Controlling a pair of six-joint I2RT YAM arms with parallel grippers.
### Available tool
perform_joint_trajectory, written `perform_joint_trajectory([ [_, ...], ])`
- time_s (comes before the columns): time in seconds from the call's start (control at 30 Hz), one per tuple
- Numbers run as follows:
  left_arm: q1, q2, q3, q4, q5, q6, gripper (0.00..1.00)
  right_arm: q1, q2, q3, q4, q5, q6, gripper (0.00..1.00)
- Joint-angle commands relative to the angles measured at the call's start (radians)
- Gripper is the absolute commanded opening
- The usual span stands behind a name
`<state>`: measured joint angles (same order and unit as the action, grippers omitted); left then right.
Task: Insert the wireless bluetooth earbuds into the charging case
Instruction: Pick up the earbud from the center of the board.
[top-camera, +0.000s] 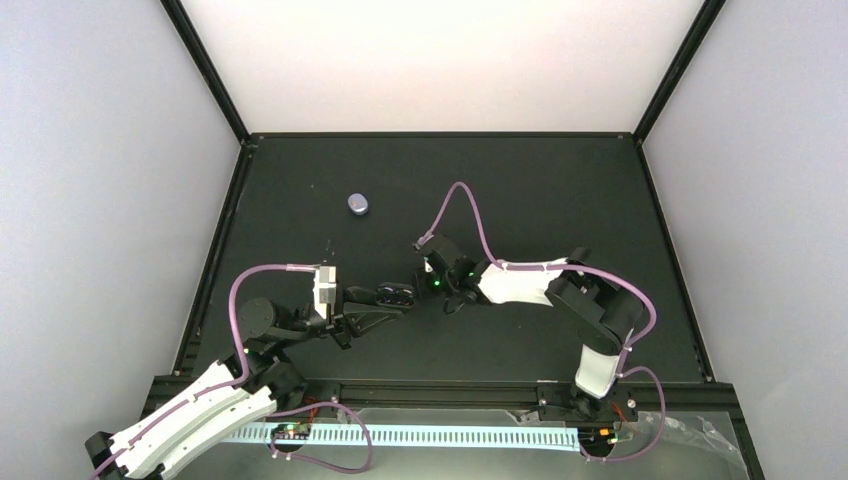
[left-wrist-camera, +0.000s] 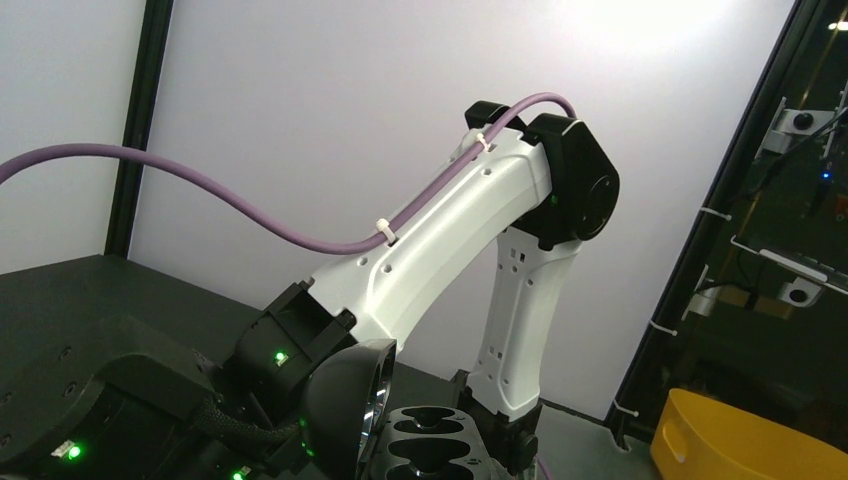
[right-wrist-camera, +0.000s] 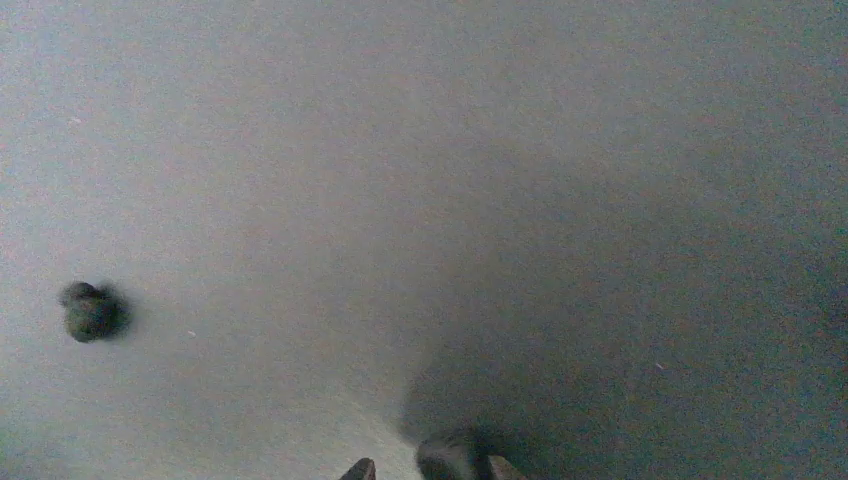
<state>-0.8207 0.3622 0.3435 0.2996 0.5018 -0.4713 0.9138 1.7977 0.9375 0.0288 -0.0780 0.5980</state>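
The black table (top-camera: 560, 190) carries everything. The left pincer (top-camera: 383, 300) is pressed together on a black oval piece (top-camera: 397, 294) with two round wells. In its own wrist view, those wells show face up right at its tips.

The lavender case (top-camera: 358, 204) lies on the table well apart from the left pincer, toward the far side. It is clear of both arms and no wells are showing from above.

The right pincer (right-wrist-camera: 430, 470) points down at the table with its tips narrowly spread, one on either side of an earbud (right-wrist-camera: 450, 455). A sliver of table shows between one tip and the nub. Whether the other tip touches it I cannot tell, so I would not call this a grip.

The second earbud (right-wrist-camera: 90, 312) lies alone on the table, well off to the left in this pincer's wrist view.

The earbud is probably very light, hard and smooth, and being rounded it could squirt out sideways under a skewed squeeze. I would take it across its widest part, with the tips low against the table and the nub centred between them. A gentle close should be enough, since it weighs so little.
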Motion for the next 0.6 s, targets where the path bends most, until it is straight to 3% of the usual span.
perform_joint_trajectory([
  [0.0,-0.009,0.006,0.005,0.010,-0.002,0.012,0.02,-0.003,-0.012,-0.021,-0.064,0.052,-0.019,0.27],
  [0.2,-0.008,0.003,0.000,0.009,0.000,0.009,0.02,-0.003,-0.020,-0.021,-0.060,0.054,-0.024,0.23],
  [0.57,-0.008,0.001,-0.003,0.011,0.000,0.004,0.01,-0.003,-0.040,-0.030,-0.021,0.034,-0.038,0.25],
])
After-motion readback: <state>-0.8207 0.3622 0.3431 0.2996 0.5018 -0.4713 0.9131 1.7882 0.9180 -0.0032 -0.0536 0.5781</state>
